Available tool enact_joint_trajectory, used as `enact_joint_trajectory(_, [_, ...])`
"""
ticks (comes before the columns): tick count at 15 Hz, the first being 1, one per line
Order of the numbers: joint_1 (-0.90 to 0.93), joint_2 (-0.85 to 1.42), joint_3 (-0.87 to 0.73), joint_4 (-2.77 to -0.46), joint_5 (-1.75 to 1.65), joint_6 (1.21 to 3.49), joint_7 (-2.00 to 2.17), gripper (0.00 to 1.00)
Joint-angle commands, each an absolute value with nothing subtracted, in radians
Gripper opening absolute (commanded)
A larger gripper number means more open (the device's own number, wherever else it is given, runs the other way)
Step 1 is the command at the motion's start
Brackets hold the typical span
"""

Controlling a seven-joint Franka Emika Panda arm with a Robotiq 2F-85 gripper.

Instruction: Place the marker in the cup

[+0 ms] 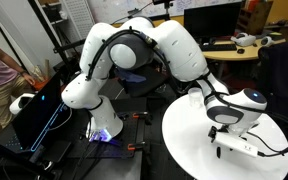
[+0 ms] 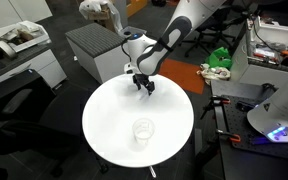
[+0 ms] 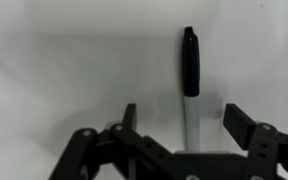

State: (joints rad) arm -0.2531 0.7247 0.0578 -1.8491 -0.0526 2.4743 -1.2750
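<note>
Approach for the grasp is the step in hand; the pickup is not yet made. In the wrist view the Robotiq gripper [image 3: 182, 112] stands wide open and holds nothing, with its 2 fingers [image 3: 131, 115] on either side of the thin stick-shaped marker with a black cap and pale barrel [image 3: 189, 65]. The marker lies flat on the round white table [image 2: 104, 125], barrel running between the fingers, cap pointing away from the wrist, apart from both pads. In an exterior view the gripper [image 2: 143, 87] hangs low over the far part of the table, and the small translucent whitish tumbler cup [image 2: 142, 131] stands upright nearer the camera, well apart from it. The marker is too small to make out there, and the fingertips probably sit just above the surface rather than on it. The next move calls for 5 actions: lower until the pads flank the barrel, close across it, lift clear, carry over the cup mouth, then tip the marker upright and release inside the rim.
</note>
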Motion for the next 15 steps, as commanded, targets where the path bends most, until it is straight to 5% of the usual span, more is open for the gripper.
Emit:
enact_joint_trajectory(1, [-0.264, 0.737, 0.071, -1.829, -0.033, 2.464, -1.273, 0.64])
enact_joint_trajectory(9, [-0.265, 0.734, 0.069, -1.816, -0.034, 2.468, -1.270, 0.04])
enact_joint_trajectory(15, [-0.259, 0.714, 0.064, -1.833, -0.036, 2.470, -1.253, 0.03])
